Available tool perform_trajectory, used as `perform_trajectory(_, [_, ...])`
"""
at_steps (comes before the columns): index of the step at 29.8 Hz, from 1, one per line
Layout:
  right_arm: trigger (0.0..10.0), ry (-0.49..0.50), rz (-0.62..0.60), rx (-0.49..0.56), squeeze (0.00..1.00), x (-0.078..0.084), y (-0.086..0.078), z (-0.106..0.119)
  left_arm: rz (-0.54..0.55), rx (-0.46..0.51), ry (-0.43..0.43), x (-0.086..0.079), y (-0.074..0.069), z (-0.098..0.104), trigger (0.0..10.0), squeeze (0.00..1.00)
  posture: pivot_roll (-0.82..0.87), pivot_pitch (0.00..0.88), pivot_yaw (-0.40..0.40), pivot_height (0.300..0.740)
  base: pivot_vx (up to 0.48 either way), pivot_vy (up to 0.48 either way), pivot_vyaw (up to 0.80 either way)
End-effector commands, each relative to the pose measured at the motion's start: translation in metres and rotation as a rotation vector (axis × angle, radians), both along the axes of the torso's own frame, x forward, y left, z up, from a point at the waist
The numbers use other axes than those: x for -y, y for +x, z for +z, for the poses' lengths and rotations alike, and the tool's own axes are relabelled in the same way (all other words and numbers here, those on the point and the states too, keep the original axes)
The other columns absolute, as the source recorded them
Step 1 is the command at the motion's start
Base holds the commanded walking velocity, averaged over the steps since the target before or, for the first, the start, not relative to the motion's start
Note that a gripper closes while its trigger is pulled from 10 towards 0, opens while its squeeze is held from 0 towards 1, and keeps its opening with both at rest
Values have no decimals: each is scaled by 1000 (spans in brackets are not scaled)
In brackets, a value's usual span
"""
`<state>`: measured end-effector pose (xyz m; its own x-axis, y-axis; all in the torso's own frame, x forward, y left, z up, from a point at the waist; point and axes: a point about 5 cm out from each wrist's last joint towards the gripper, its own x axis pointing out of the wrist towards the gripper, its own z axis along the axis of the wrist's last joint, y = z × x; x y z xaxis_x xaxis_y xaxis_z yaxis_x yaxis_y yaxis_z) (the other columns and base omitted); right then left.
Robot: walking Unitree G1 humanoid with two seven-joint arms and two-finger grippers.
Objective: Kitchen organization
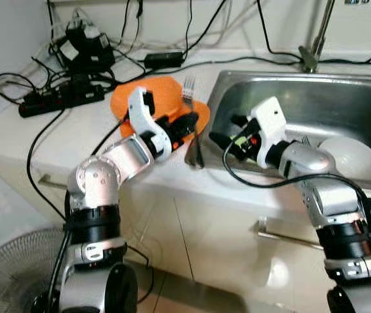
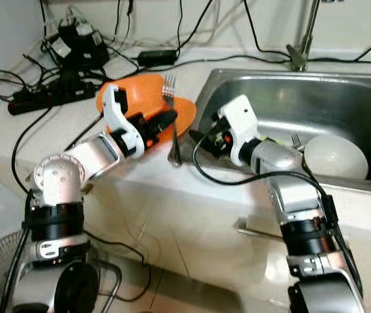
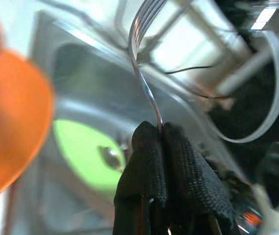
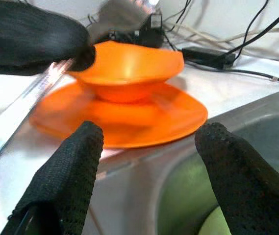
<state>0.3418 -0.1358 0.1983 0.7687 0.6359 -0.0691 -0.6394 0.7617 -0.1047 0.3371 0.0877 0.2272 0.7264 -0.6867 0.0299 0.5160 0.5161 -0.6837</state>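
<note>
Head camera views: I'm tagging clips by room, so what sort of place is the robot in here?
Most likely a home kitchen counter. A stainless steel sink with a faucet is set into the white worktop, a white bowl lies in the basin, and an orange plate sits beside it. The left gripper holds a fork.

A white counter (image 1: 55, 130) runs across the frame from the left edge, its front dropping to pale cabinet panels (image 1: 192, 228) in the lower middle. Set into it at the right is a stainless steel sink (image 1: 341, 91), with a faucet (image 1: 315, 39) rising at the upper right against a plain white wall (image 1: 237, 26). At the upper left, a black power strip (image 1: 58, 98) and chargers (image 1: 87, 45) lie among tangled black cables (image 1: 15, 85). A round fan grille (image 1: 15, 274) stands at the lower left on a glossy, light tiled floor (image 1: 192, 293). Lighting is bright and even.
</note>
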Motion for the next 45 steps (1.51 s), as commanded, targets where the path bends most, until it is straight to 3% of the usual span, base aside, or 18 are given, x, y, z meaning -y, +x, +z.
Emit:
perform_trajectory(1, [10000,50,12,14,0,0,0,9,-27,61,-26,-7,-3,4,0,0,-84,0,154,740,0,0,0])
perform_trajectory(5, [10000,197,10,6,0,4,2,17,-152,145,-89,-14,-12,11,78,0,-84,0,151,740,0,0,0])
perform_trajectory(6, [10000,255,8,-8,0,6,3,19,-189,161,-95,-14,-15,11,941,0,-82,0,150,740,0,0,0])
perform_trajectory(7, [10000,316,8,-23,0,7,4,20,-227,178,-99,-15,-19,10,941,0,-83,0,150,740,0,0,0])
perform_trajectory(8, [10000,344,10,-31,0,8,4,21,-247,180,-102,-16,-20,9,0,0,-83,0,150,740,0,0,0])
perform_trajectory(13, [10000,556,40,-117,0,15,4,24,-368,200,-141,-19,-31,10,0,0,-84,0,150,740,0,0,0])
perform_trajectory(19, [10000,696,121,-167,0,21,-1,29,-394,203,-161,-21,-31,8,0,0,-86,0,151,740,0,0,0])
perform_trajectory(23, [10000,716,138,-173,0,25,-3,30,-393,205,-162,-22,-30,8,0,0,-87,0,151,740,0,0,0])
perform_trajectory(29, [10000,763,299,-164,0,20,-18,38,-364,192,-145,-25,-25,7,0,0,-86,0,152,740,0,0,0])
perform_trajectory(33, [10000,759,342,-169,0,17,-22,38,-374,186,-134,-23,-25,5,0,0,-85,0,153,740,0,0,0])
perform_trajectory(45, [10000,719,372,-226,0,4,-16,30,-485,148,-120,4,-35,-4,0,0,-91,0,154,740,0,0,0])
